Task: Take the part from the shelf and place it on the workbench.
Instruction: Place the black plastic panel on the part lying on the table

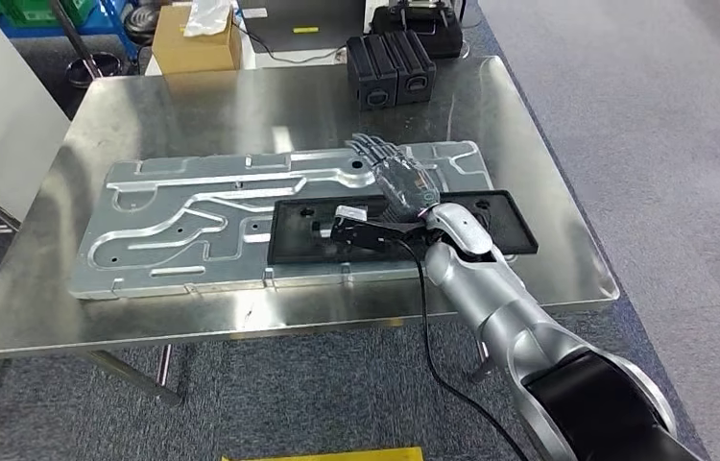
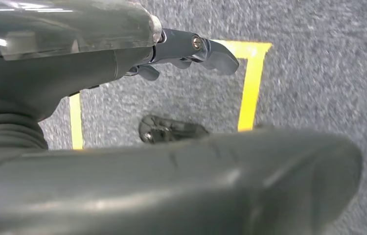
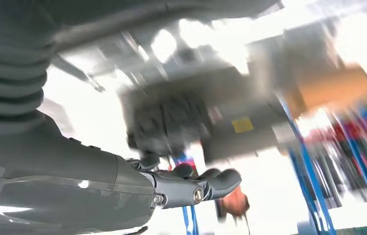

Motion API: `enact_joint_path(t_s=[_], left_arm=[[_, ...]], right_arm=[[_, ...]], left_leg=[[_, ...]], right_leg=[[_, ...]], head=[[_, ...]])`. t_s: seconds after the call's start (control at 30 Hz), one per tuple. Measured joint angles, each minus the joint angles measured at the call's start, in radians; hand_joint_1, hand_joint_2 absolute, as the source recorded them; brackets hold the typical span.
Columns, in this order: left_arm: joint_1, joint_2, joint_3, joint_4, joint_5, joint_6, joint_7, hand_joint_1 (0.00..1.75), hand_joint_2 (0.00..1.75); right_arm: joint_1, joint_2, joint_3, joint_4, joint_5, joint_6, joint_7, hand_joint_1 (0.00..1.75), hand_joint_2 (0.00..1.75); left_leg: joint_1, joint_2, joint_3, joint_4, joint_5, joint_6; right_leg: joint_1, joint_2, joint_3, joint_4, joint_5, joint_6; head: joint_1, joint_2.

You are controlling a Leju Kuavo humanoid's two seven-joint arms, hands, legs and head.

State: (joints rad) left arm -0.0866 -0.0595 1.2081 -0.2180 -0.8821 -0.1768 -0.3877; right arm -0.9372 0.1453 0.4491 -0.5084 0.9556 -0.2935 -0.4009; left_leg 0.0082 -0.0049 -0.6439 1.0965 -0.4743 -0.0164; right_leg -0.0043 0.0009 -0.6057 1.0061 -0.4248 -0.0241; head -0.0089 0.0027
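Right hand above the part on the workbench

At frame centre, the right hand (image 1: 396, 176) reaches forward, fingers extended and apart, holding nothing, over the black part (image 1: 491, 216) lying flat on the workbench (image 1: 203, 106), atop a metal plate (image 1: 174, 221).

Black rectangular part (image 1: 491, 223), a flat frame-like panel, lies flat on a large silver grooved plate (image 1: 203, 226), overlapping its near right edge.

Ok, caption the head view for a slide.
Right hand open above the black part, which lies on the silver plate on the steel workbench.
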Motion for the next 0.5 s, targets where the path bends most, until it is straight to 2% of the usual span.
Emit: enact_joint_path(t_s=[0.07,0.1,0.13,0.17,0.23,0.27,0.3,0.33,0.43,0.5], left_arm=[[0.001,0.000,0.002,0.000,0.001,-0.008,-0.006,0.00,0.00],[0.002,0.000,0.003,0.000,0.002,-0.012,-0.008,0.00,0.00],[0.005,0.000,0.004,0.000,0.003,-0.015,-0.012,0.00,0.00],[0.007,0.001,0.005,0.000,0.006,-0.018,-0.017,0.00,0.00],[0.011,0.002,0.011,0.000,0.013,-0.020,-0.026,0.00,0.00],[0.012,0.002,0.015,0.000,0.018,-0.020,-0.029,0.00,0.00],[0.013,0.002,0.019,0.000,0.022,-0.020,-0.031,0.00,0.00],[0.014,0.002,0.023,0.000,0.026,-0.019,-0.034,0.00,0.00],[0.019,0.001,0.037,0.000,0.039,-0.016,-0.041,0.00,0.00],[0.021,0.001,0.046,0.000,0.047,-0.013,-0.044,0.00,0.00]], right_arm=[[0.043,-0.019,-0.027,-0.095,-0.052,-0.072,-0.047,0.00,0.00],[0.072,-0.033,-0.040,-0.151,-0.077,-0.107,-0.065,0.00,0.00],[0.106,-0.050,-0.053,-0.211,-0.104,-0.137,-0.082,0.00,0.00],[0.142,-0.067,-0.067,-0.273,-0.133,-0.163,-0.099,0.00,0.00],[0.227,-0.102,-0.102,-0.416,-0.196,-0.215,-0.136,0.00,0.00],[0.271,-0.119,-0.122,-0.488,-0.225,-0.235,-0.152,0.00,0.00],[0.314,-0.137,-0.144,-0.561,-0.254,-0.250,-0.167,0.00,0.00],[0.358,-0.154,-0.168,-0.629,-0.280,-0.260,-0.180,0.00,0.00],[0.485,-0.203,-0.260,-0.812,-0.354,-0.273,-0.219,0.00,0.00],[0.557,-0.233,-0.333,-0.905,-0.390,-0.286,-0.240,0.00,0.00]], left_leg=[[0.004,0.000,-0.057,0.130,-0.066,-0.006],[0.006,0.000,-0.082,0.185,-0.085,-0.009],[0.008,0.000,-0.093,0.208,-0.086,-0.013],[0.010,0.000,-0.085,0.190,-0.066,-0.015],[0.017,0.000,-0.023,0.067,-0.001,-0.019],[0.017,-0.001,0.009,0.005,0.019,-0.019],[0.016,-0.002,0.030,-0.036,0.028,-0.015],[0.015,-0.004,0.039,-0.052,0.024,-0.010],[0.013,-0.005,0.045,-0.058,0.022,0.014],[0.015,-0.004,0.048,-0.064,0.026,0.027]], right_leg=[[0.001,-0.003,0.002,-0.001,-0.002,-0.004],[0.001,-0.005,0.003,0.000,-0.003,-0.005],[0.000,-0.006,0.003,0.001,-0.005,-0.004],[-0.001,-0.006,0.005,0.003,-0.007,-0.001],[-0.005,-0.005,0.007,0.012,-0.017,0.009],[-0.005,-0.004,0.007,0.020,-0.023,0.015],[-0.004,-0.004,0.006,0.025,-0.027,0.022],[-0.003,-0.004,0.005,0.027,-0.030,0.028],[-0.005,-0.003,0.008,0.028,-0.038,0.045],[-0.008,-0.001,-0.012,0.081,-0.077,0.056]], head=[[-0.001,0.000],[-0.001,0.000],[-0.001,0.000],[-0.001,0.000],[-0.001,0.000],[-0.002,0.000],[-0.002,0.000],[-0.004,0.000],[-0.004,0.000],[-0.004,0.000]])
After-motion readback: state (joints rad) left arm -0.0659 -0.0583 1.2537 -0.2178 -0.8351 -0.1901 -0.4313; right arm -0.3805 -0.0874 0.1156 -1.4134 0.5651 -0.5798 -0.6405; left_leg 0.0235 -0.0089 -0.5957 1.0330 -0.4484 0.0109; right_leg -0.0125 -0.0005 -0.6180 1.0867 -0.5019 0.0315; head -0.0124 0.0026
